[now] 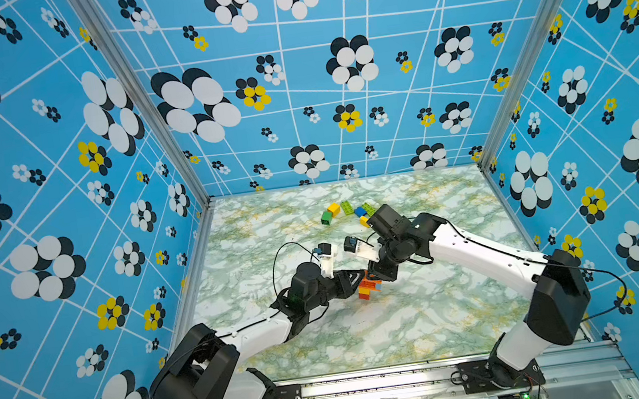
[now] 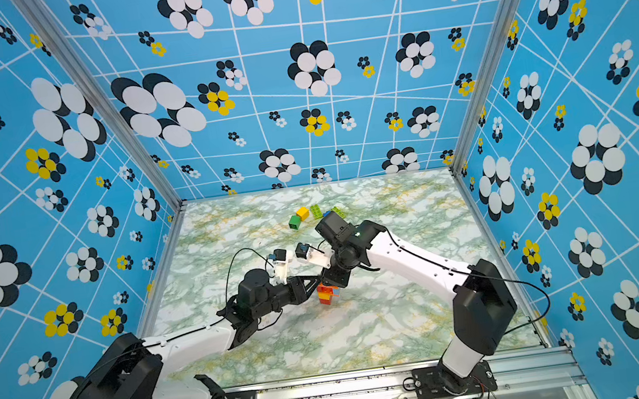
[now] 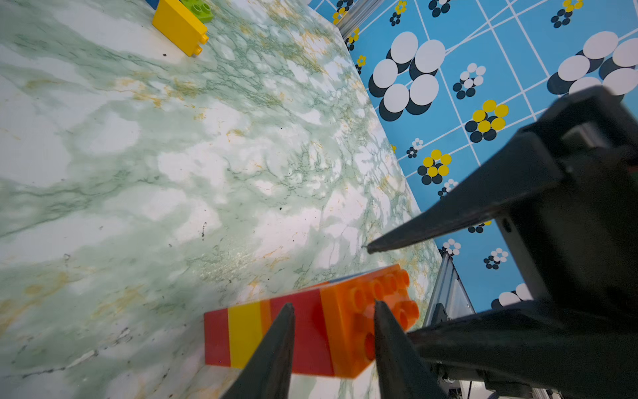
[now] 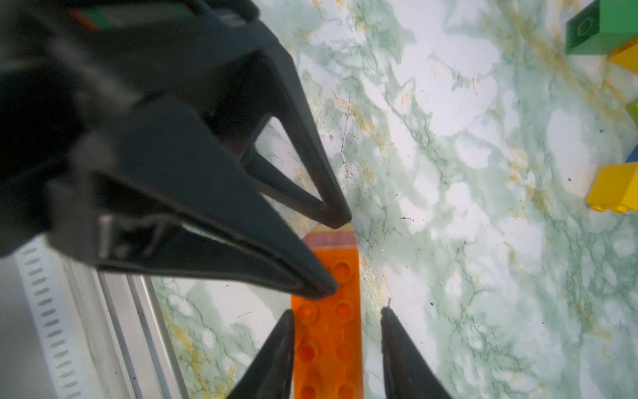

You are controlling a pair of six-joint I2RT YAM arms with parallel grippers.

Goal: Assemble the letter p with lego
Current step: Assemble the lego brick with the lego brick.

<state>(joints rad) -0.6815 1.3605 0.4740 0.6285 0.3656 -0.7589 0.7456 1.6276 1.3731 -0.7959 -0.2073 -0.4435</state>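
Note:
A lego stack (image 1: 367, 288) (image 2: 327, 294) stands mid-table: red, yellow and red layers under an oblong orange brick (image 4: 331, 342) (image 3: 348, 331). My left gripper (image 3: 334, 305) (image 1: 362, 275) reaches it from the left with its jaws apart. One finger lies over the orange brick's studs and the other along the red layer below. My right gripper (image 4: 337, 312) (image 1: 379, 278) comes from the right and brackets the orange brick. One finger touches an edge and the other stands off, so it is open.
Loose lego lies at the back of the marble table (image 1: 430, 320): a green brick (image 1: 326, 218) (image 4: 600, 31), a yellow one (image 1: 333, 208) (image 3: 179, 27), lime ones (image 1: 348, 207) and a blue one (image 1: 360, 211). Patterned walls enclose three sides. A metal rail (image 1: 375, 382) runs along the front.

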